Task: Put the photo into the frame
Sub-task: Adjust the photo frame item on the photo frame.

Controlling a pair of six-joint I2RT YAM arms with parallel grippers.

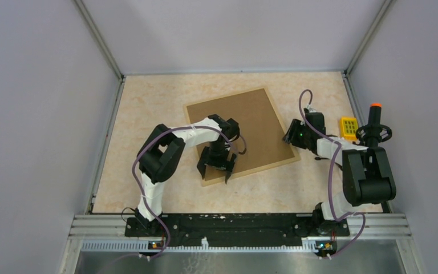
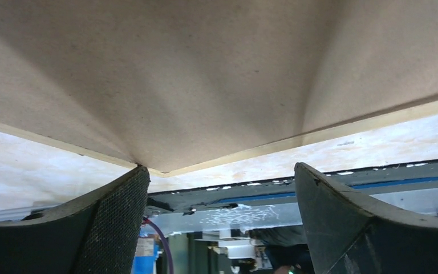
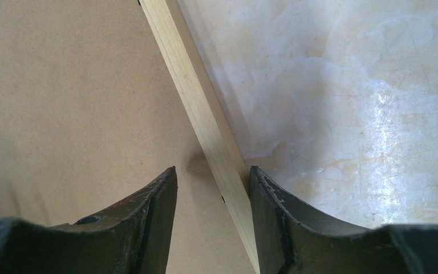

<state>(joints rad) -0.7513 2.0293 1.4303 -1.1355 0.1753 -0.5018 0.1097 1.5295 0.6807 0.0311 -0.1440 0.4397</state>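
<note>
Right wrist view has the right gripper [image 3: 213, 168] astride the right rail of the frame [image 3: 193, 97]. One finger sits over the brown backing board [image 3: 74, 114] and the other over the table [image 3: 348, 114] just outside the wood. The jaws are half parted, with a sliver of board visible between the inner finger and the rail, so it is straddling rather than clenched. That placement probably serves to brace the frame against sliding while the other arm works. From above, the frame lies flat and turned at an angle in the middle of the table, back side up. The left gripper [image 1: 215, 173] hangs over its near left corner, spread wide with nothing between the fingers. Its own camera shows that corner just beyond the left fingertip, so it has either let go or is lining up on the board's edge. As a container, the frame holds the backing board, which fills the opening edge to edge. The photo is not visible in any view; it may lie beneath the board, but that cannot be confirmed. A small yellow block [image 1: 349, 127] sits far right, well apart from the frame.
</note>
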